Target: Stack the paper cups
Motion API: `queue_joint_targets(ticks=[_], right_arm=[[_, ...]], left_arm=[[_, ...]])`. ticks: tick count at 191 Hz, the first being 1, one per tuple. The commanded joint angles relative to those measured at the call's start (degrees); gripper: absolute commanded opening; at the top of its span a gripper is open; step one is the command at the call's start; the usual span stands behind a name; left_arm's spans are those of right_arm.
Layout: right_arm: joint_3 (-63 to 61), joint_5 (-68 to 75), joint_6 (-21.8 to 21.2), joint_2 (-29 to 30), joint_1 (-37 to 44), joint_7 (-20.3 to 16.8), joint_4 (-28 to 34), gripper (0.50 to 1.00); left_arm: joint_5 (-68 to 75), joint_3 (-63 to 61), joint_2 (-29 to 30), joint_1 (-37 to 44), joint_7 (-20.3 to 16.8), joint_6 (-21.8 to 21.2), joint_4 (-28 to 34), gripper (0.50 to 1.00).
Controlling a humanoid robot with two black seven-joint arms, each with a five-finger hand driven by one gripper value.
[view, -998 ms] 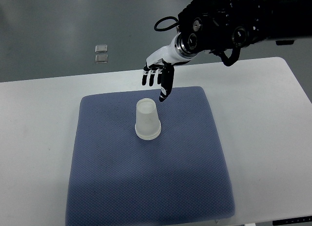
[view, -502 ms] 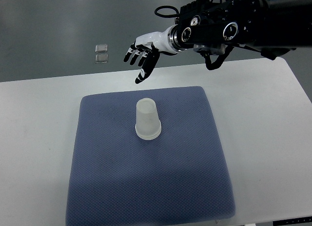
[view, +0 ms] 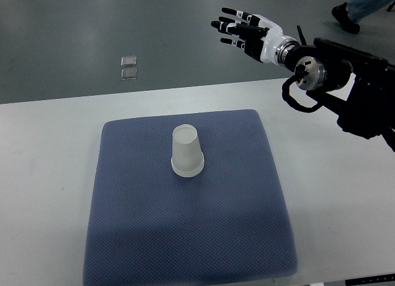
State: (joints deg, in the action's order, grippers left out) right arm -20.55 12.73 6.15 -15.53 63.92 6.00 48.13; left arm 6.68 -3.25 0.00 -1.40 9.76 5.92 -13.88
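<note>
Surface: a white table point(view: 49, 150) filled most of the view, and a blue-grey textured mat point(view: 191, 230) lay flat on its middle, reaching from the centre down to the near edge.
Room: beyond the far edge of the table there was a grey floor point(view: 74, 26). Two small pale square objects point(view: 128, 67) lay on that floor at the far left, one just beside the other. At the far right corner a person's shoe and trouser leg point(view: 358, 8) were partly visible.
Cups: one upside-down paper cup shape point(view: 186, 151) stood on the far-middle part of the mat, with the wide rim down on the cloth. I could not tell whether it was a single cup or several cups nested together.
Hands: one robot hand was visible, the right hand point(view: 247, 29).
Arm pose: the black right arm point(view: 345, 88) came in from the right edge and reached toward the far left, above the far edge of the table.
Hand state: the right hand was raised over the floor area, with the fingers point(view: 231, 20) spread apart and holding nothing.
Hand and cup: the hand was well apart from the cup, farther away and to the right of it.
</note>
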Motion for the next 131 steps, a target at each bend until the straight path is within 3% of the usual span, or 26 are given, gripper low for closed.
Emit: queue_joint_targets(ticks=[1,51,81,131], right_arm=[[-6.96,-0.16,-1.49,0.41,-5.74,1.65,-0.4,0.901],[-12.49,-0.07,-10.89,0.59,-15.32,5.25,-1.98,0.924],[-14.16,0.28,-13.44,0.76,-18.39,8.07,-3.48,0.924],[-15.13,-0.07,-15.73,1.38,-20.06,8.15,-3.56,0.924]], left_arm=[[0.0,0.0,0.0,0.0,0.0,-0.03,-0.01,1.0],[0.0,0.0,0.0,0.08,0.0,-0.03,-0.09,1.0],[0.0,0.0,0.0,0.09,0.0,-0.47,-0.01,1.0],[0.0,-0.09,0.0,0.0,0.0,-0.47,0.08,1.0]])
